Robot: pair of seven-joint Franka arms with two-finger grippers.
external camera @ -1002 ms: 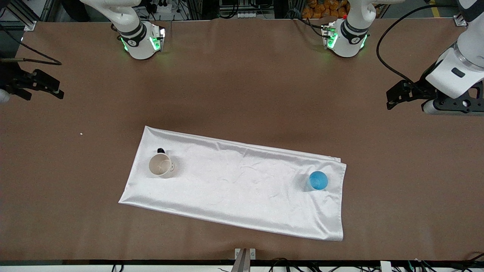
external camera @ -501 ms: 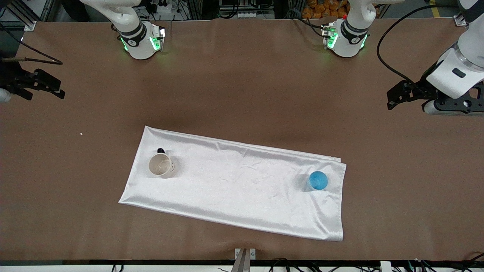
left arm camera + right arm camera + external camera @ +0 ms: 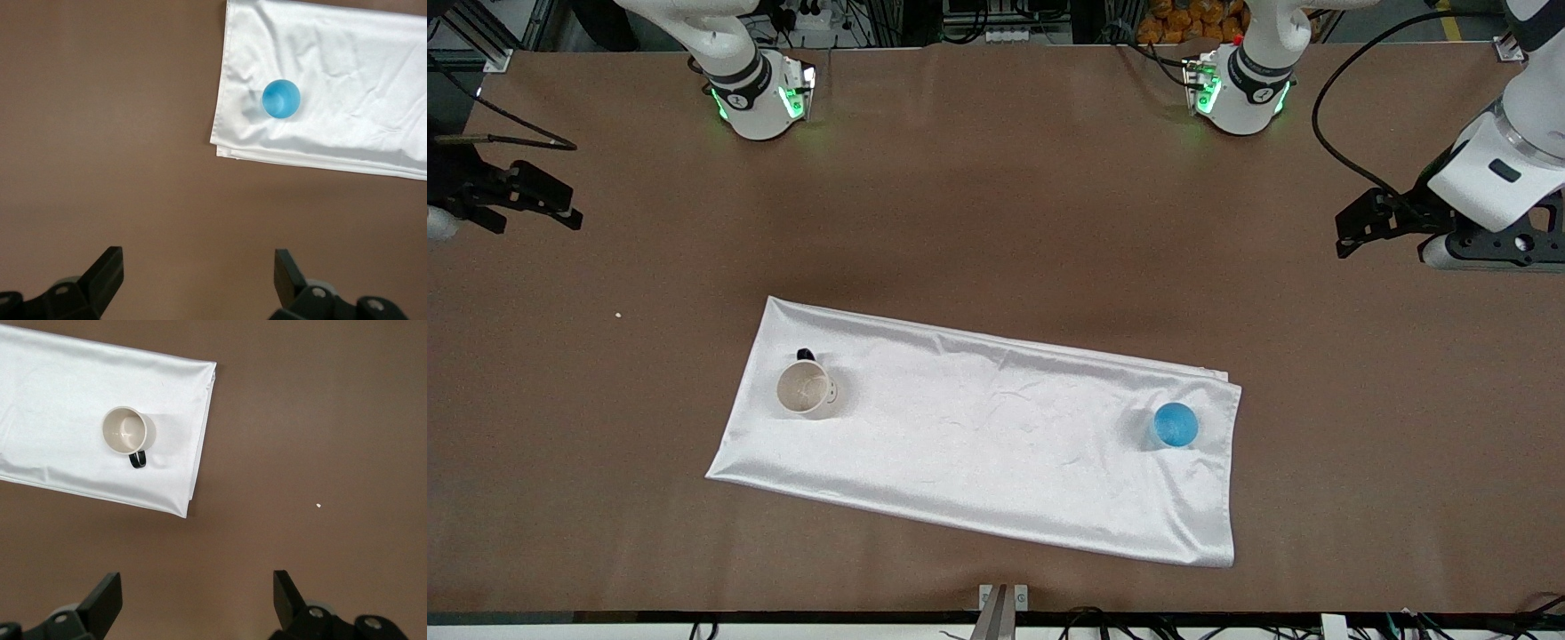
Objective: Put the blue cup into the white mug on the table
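Nothing moved; upright blue cup (image 3: 1175, 425), white mug (image 3: 804, 389).

The blue cup (image 3: 281, 99) stands upright near a corner of the white cloth (image 3: 347, 80), well below the left gripper's (image 3: 199, 280) wide-apart fingers (image 3: 107, 270).
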